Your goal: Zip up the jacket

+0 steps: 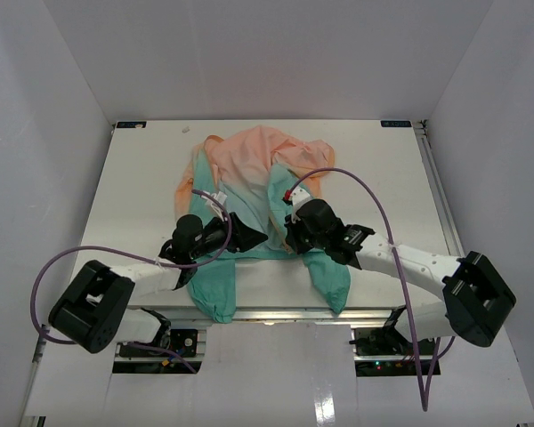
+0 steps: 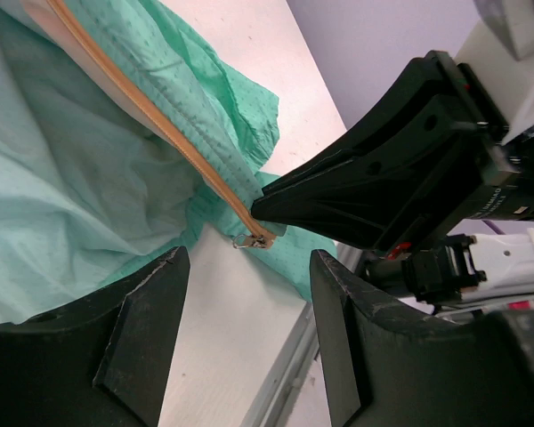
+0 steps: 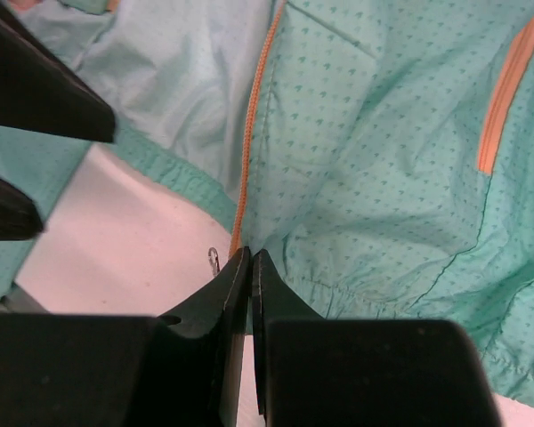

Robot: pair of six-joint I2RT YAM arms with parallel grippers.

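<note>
The jacket (image 1: 249, 165) lies spread on the white table, peach at the far end and teal near the arms. Its orange zipper (image 3: 253, 116) runs down to the near hem, where a small metal pull (image 2: 246, 240) hangs over bare table. My right gripper (image 3: 250, 254) is shut on the jacket's hem at the zipper's lower end; in the left wrist view it shows as a black wedge (image 2: 383, 178). My left gripper (image 2: 249, 260) is open just left of that spot, a short way from the pull, with nothing between its fingers.
The table's front edge with its metal rail (image 2: 289, 356) runs close under both grippers. A second orange pocket zipper (image 3: 507, 89) sits on the right panel. Purple cables (image 1: 356, 182) loop over the arms. White walls enclose the table.
</note>
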